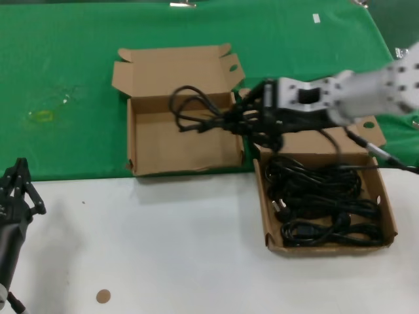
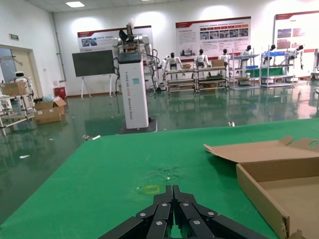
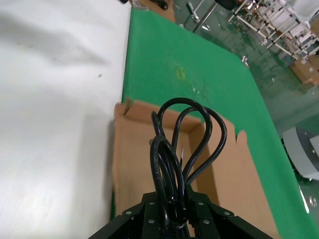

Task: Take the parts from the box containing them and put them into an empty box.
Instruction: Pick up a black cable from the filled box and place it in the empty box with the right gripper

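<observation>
1. Left gripper (image 1: 16, 190) sits parked at the near left edge of the white table (image 1: 163, 248), fingers pressed together and holding nothing.
2. Over the green cloth (image 1: 65, 65), the empty box (image 1: 141, 160) lies open; cord loops hang above its back right corner.
3. Right gripper (image 1: 245, 118) reaches across from the right, pinching one coiled power cord (image 1: 193, 108) at the gathered middle of the bundle.
4. Farther right, the full box (image 1: 389, 229) holds the remaining cords (image 1: 321, 206), tangled together.
5. These cords look light, limp and springy; loops may droop or snag, so gripping the bunched centre seems safest.
</observation>
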`<state>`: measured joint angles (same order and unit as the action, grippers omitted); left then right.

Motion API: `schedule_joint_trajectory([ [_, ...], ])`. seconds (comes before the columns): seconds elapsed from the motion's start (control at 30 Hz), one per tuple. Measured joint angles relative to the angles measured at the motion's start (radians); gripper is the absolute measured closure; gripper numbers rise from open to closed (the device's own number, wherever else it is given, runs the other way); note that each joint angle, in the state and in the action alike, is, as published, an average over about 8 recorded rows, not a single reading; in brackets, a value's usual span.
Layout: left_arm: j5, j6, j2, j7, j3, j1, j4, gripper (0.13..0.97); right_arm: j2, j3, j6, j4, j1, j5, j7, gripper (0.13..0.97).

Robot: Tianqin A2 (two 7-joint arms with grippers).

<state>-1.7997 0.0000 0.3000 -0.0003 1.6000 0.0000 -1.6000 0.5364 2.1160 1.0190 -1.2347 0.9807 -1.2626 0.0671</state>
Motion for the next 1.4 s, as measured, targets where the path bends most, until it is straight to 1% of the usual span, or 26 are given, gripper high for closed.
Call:
schedule_joint_trajectory([
  [0.27, 0.0, 0.0, 0.0, 0.0, 0.0, 0.0, 0.0, 0.945, -0.145, 0.051, -0.066, 0.11, 0.055, 0.076, 0.015, 0.867],
  [0.53, 0.0, 0.0, 0.0, 0.0, 0.0, 0.0, 0.0, 0.945, -0.248, 0.072, -0.142, 0.254, 0.084, 0.104, -0.026, 0.867],
  [1.03, 0.0, 0.0, 0.0, 0.0, 0.0, 0.0, 0.0, 0.945, -0.358, 0.056, -0.255, 0.547, 0.16, 0.063, -0.196, 0.868],
  [1.33, 0.0, 0.0, 0.0, 0.0, 0.0, 0.0, 0.0, 0.945, -0.391, 0.048, -0.287, 0.625, 0.184, 0.039, -0.253, 0.857],
  [1.4, 0.0, 0.0, 0.0, 0.0, 0.0, 0.0, 0.0, 0.945, -0.395, 0.047, -0.29, 0.634, 0.186, 0.035, -0.26, 0.837],
])
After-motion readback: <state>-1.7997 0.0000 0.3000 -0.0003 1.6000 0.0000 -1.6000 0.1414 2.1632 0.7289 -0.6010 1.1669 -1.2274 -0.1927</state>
